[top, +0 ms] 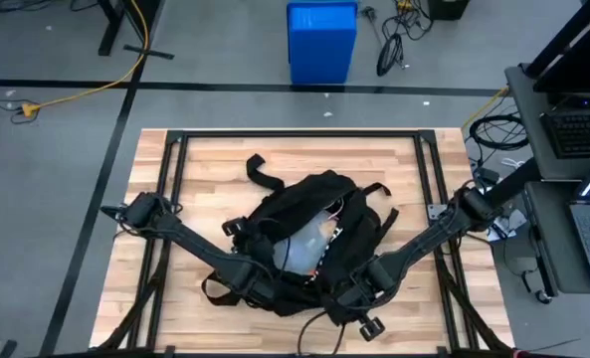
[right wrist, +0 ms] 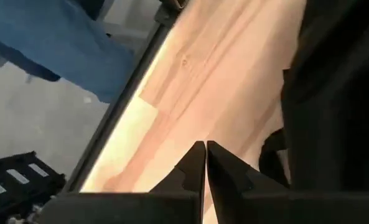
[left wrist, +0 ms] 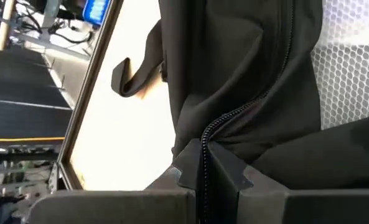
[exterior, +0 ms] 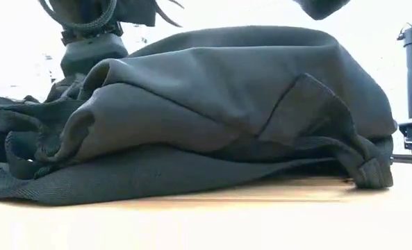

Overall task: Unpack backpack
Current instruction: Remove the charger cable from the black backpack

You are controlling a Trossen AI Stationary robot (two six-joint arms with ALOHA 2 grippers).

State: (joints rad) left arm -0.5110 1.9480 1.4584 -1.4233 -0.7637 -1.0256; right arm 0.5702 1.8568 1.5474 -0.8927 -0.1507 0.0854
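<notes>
table (top: 205,179): light wooden top with a dark metal frame along its edges; it carries the backpack and both arms reach in over it.
backpack (top: 309,234): large black fabric bag lying flat on the middle of the table, nearer the near edge than the far one; its long axis runs from the near edge toward the far edge, leaning toward the far right corner. The opening faces up and shows a pale mesh lining inside. In the low view it is a low slumped mound resting on the wood.
strap (top: 260,171): a loose black loop trailing from the backpack toward the far edge.
left arm: enters from the left edge and slants down toward the near middle, ending at the backpack's near-left side.
left gripper (left wrist: 203,163): fingers pinched together on the backpack's fabric along the zipper line.
right arm: enters from the right edge and slants toward the near middle, mirroring the left.
right gripper (right wrist: 205,157): fingers pressed closed, holding nothing, just beside the backpack's near-right side, over bare wood.
</notes>
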